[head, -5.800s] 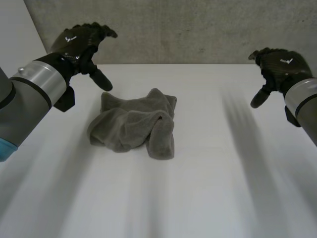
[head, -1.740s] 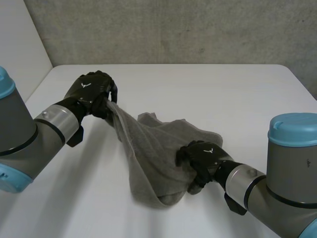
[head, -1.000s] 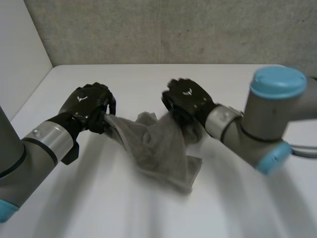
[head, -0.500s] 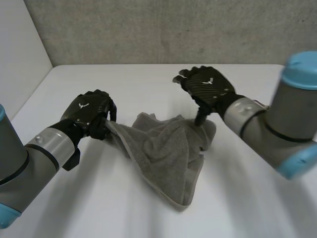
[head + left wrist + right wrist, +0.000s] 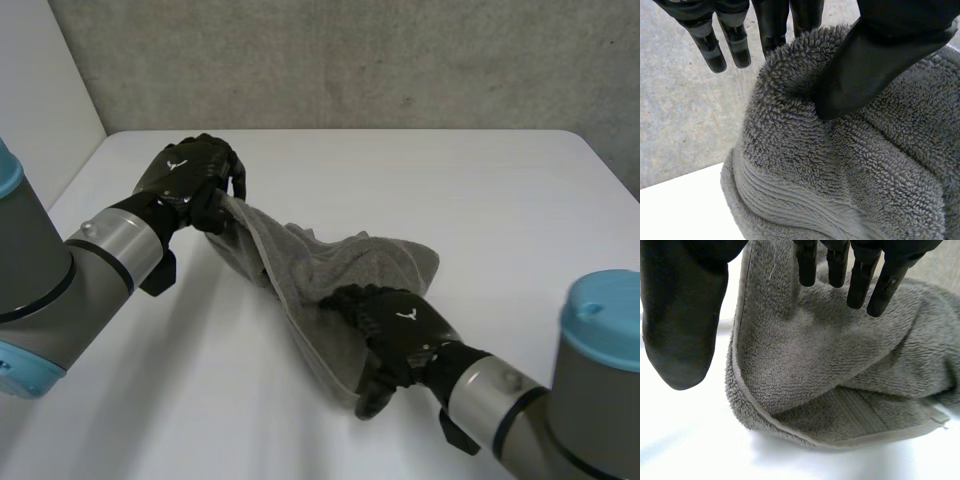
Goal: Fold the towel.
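The left hand (image 5: pixel 190 180) and right hand (image 5: pixel 395 325) are black, each with a small white mark on its back. The fingers (image 5: pixel 705 37) are slim, built of short ridged sections; the thumb (image 5: pixel 875 60) is broad and smooth. Behind the fingers sits a silver wrist band (image 5: pixel 105 250), then a grey arm (image 5: pixel 30 290) with a light-blue cap (image 5: pixel 600 305).

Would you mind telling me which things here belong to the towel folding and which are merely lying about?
Belongs to the job: grey towel, bunched; left hand, pinching its far end; right hand, on its near end.
Merely there: white table under it; grey wall behind.
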Controlling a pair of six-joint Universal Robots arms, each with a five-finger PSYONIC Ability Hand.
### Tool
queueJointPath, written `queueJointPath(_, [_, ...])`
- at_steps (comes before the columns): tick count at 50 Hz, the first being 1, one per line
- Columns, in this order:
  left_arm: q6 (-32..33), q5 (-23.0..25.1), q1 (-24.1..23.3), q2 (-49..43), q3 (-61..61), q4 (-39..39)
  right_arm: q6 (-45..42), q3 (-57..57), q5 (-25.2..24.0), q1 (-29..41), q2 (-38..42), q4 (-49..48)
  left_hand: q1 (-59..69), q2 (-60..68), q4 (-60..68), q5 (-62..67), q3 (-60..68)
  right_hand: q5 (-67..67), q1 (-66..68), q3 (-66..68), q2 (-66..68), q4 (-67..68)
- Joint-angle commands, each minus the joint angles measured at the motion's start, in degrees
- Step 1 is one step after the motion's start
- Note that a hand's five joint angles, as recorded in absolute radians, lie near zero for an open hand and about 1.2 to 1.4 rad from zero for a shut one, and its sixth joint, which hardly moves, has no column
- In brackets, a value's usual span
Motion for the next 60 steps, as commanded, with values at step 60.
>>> queueJointPath(60, [-1.03, 0.90, 6.85, 4.02, -11.63, 0.28, -13.87, -2.91, 1.59, -12.35, 6.05, 0.00, 6.20, 5.56, -3.76, 5.10, -3.30, 23.76, 23.76, -3.00, 23.44, -4.35])
